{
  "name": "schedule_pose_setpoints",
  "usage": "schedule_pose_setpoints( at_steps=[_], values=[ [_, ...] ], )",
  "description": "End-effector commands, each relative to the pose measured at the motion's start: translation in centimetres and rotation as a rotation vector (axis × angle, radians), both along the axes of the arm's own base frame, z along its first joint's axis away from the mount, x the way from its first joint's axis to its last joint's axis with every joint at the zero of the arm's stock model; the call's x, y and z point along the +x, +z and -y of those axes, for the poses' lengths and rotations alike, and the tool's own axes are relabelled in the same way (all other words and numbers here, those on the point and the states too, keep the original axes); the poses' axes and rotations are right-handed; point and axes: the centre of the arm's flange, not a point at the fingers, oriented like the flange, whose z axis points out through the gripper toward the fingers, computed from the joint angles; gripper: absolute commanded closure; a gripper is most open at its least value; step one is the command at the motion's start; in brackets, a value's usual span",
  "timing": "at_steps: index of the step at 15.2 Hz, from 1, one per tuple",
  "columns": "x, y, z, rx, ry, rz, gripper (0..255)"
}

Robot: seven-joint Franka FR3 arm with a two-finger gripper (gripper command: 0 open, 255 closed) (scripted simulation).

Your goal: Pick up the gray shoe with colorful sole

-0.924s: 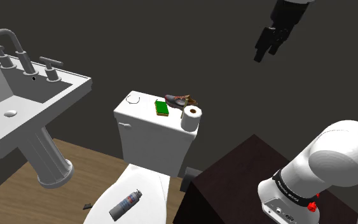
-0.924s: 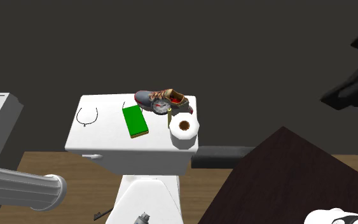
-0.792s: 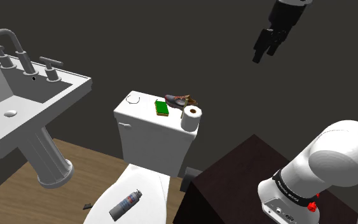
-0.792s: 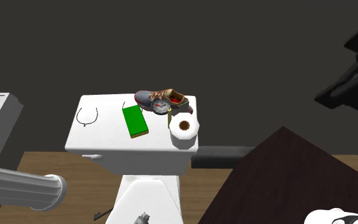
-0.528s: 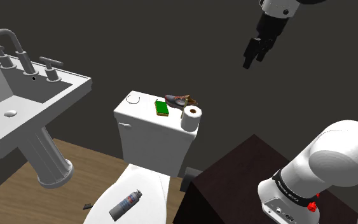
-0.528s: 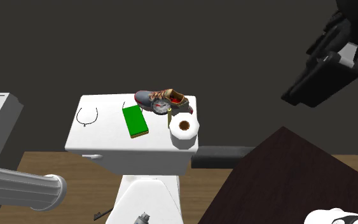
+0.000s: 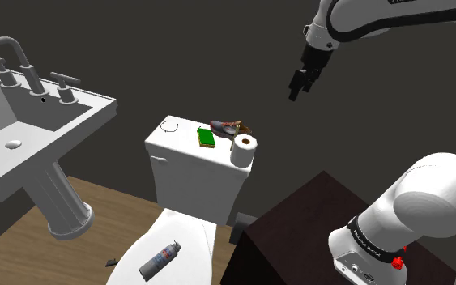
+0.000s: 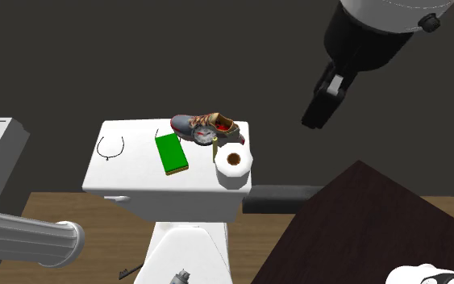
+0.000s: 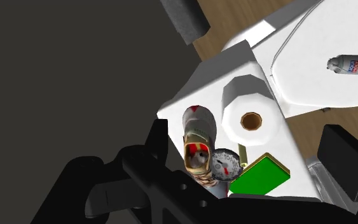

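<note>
A gray shoe [image 7: 229, 127] with a red-trimmed sole and tan lining lies at the back of a white toilet tank lid [image 7: 173, 142]. The second exterior view has the shoe [image 8: 202, 126] by the lid's far edge, and a small round dial [image 8: 205, 135] leans against it. My black gripper [image 7: 297, 87] hangs in the air, well above the shoe and toward the shoulder view's right. Seen from the wrist, the shoe [image 9: 198, 141] lies ahead by one finger [image 9: 158, 137]; the gripper [image 9: 244, 130] is open and holds nothing.
On the lid lie a green block [image 7: 207, 138], a toilet paper roll [image 7: 244, 150] at the near corner and a thin cord loop [image 8: 110, 147]. A spray can [image 7: 159, 259] rests on the toilet seat. A white sink [image 7: 31, 121] stands at the shoulder view's left, and my dark stand [image 7: 299, 235] at its lower right.
The arm has swung down and toward the shoulder view's left, bringing the gripper closer to the toilet tank. Nothing on the lid has moved.
</note>
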Motion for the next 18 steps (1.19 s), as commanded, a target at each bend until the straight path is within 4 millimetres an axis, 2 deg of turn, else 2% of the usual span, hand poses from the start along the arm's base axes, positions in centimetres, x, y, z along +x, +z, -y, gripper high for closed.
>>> schedule_pose_setpoints(
  at_steps=[1, 10, 18],
  values=[
    [1.7, -2.1, 0.8, 0.010, 0.019, 0.000, 0],
    [9.0, -11.4, 2.9, 0.056, 0.103, -0.009, 0],
    [15.6, -19.7, 3.9, 0.096, 0.178, -0.017, 0]
  ],
)
